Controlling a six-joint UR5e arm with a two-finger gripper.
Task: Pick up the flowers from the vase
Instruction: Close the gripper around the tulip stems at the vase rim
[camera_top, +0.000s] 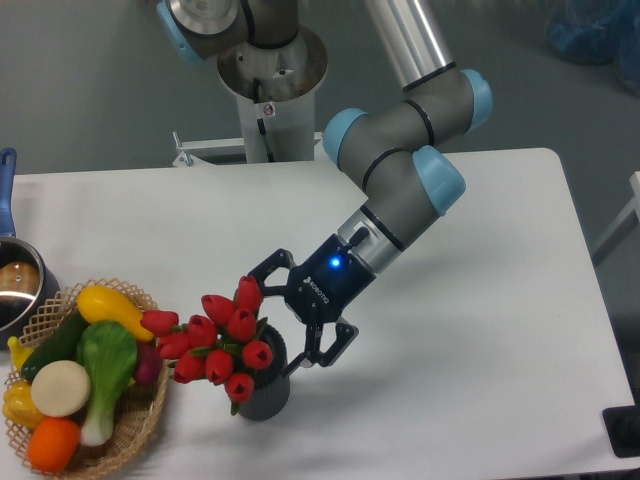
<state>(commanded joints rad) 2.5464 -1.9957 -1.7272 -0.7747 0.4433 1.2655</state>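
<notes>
Flowers (215, 340) in vase (266, 385), fingers (322, 352) spread at its right rim, basket (140, 425) close left.

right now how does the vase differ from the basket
The vase is dark grey with ribbed upright sides; the basket is tan, woven, low and wide. The vase holds red flowers; the basket holds vegetables. The open gripper is right by the vase, while the basket sits off at the table's left edge. Both stand on the white table and are filled.

Robotics lab: pedestal-mounted arm (400, 190), white table (480, 300).
</notes>
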